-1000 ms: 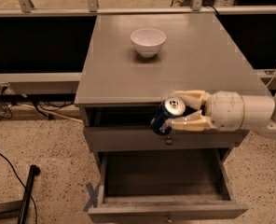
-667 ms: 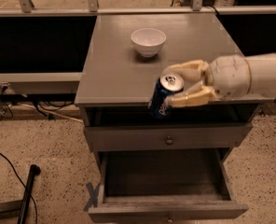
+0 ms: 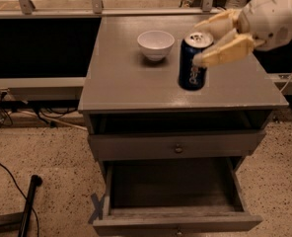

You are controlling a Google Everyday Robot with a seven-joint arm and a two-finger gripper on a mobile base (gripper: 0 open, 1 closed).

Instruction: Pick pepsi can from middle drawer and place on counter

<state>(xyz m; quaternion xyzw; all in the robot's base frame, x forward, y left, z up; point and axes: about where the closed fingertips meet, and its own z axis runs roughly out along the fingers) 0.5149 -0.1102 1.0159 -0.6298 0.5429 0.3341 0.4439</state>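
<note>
Camera view looked down on the cabinet from the front. Nearest to it, the middle drawer (image 3: 171,189) stood pulled out with its dark floor bare, so the picking part of the task read as done. Just above it, the drawer with its round knob (image 3: 178,148) was partly open. Above that lay the worktop (image 3: 126,83). Over its right half, a little back from the front edge, the pepsi can (image 3: 190,74) was held upright with its label toward the camera and its base above the surface. The can did not rest its weight there but hung well clear of it. The gripper (image 3: 198,46) came in from the right at the height of the can's top. Its fingers (image 3: 225,51) were closed around the upper part of the can, one across the front just below the rim and the other behind the silver top, so the can was pinched between the two tips. The step in hand was therefore judged to be the carrying, before the placing. The next move would call for lowering the can until the base sat flat, then parting the fingers evenly and drawing them away upward or to the right. That would have to be done without tipping the can or pushing it toward the white bowl (image 3: 156,44), which sat further back and to the left, apart from the can.
</note>
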